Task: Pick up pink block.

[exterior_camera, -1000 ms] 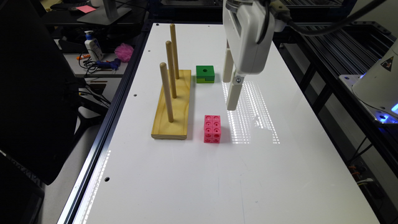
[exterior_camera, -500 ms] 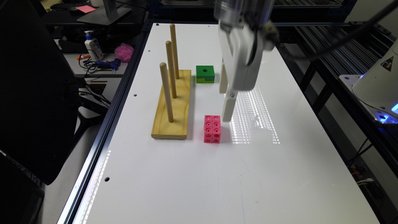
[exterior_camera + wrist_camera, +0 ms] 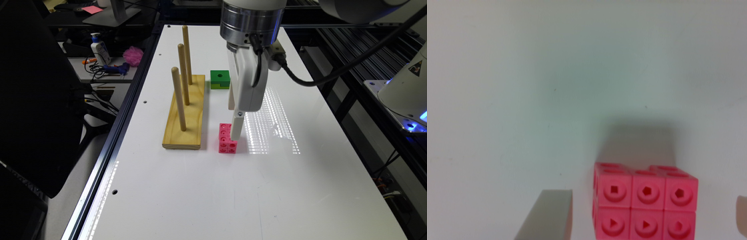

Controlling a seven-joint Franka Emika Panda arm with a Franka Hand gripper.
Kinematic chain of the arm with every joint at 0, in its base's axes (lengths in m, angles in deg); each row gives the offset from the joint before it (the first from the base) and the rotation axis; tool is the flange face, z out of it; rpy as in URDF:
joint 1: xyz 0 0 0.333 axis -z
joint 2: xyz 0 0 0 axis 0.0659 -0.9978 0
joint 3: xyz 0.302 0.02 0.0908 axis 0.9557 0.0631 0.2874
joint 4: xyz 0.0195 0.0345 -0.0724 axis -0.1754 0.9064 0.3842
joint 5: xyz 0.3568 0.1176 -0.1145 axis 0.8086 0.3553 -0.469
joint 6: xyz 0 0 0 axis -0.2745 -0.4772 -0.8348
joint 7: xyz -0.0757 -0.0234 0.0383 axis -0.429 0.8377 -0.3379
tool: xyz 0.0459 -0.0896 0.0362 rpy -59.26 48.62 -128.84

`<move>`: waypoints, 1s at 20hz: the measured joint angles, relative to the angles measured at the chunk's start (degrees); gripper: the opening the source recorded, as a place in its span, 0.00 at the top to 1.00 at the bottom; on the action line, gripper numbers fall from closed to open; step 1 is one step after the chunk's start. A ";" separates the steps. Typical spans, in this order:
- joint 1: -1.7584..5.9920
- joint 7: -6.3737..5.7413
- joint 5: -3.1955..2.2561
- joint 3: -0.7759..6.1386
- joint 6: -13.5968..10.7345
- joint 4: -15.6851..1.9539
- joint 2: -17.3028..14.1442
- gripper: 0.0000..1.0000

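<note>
Pink block [image 3: 227, 139] flat, long axis parallel to peg board [image 3: 184, 113].

Pink block [image 3: 228, 142]: bright pink. Cube [image 3: 220, 79]: green. Peg board [image 3: 184, 113]: pale yellow wood. Table [image 3: 233, 186]: white. Gripper [image 3: 235, 135]: white.

Glossy plastic pink block [image 3: 228, 139]; wooden peg base [image 3: 185, 113]

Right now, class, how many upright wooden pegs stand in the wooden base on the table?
3. All stand in a row along the wooden base: the near peg, the middle peg and the far peg. None looks hidden.
</note>
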 joint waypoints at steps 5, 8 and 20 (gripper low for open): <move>0.00 0.00 -0.05 0.00 3.44 -0.13 -3.93 0.00; 0.00 0.00 -0.10 0.00 5.95 -0.69 -6.90 0.00; -0.03 0.00 -0.10 -0.01 6.26 -2.78 -8.56 0.00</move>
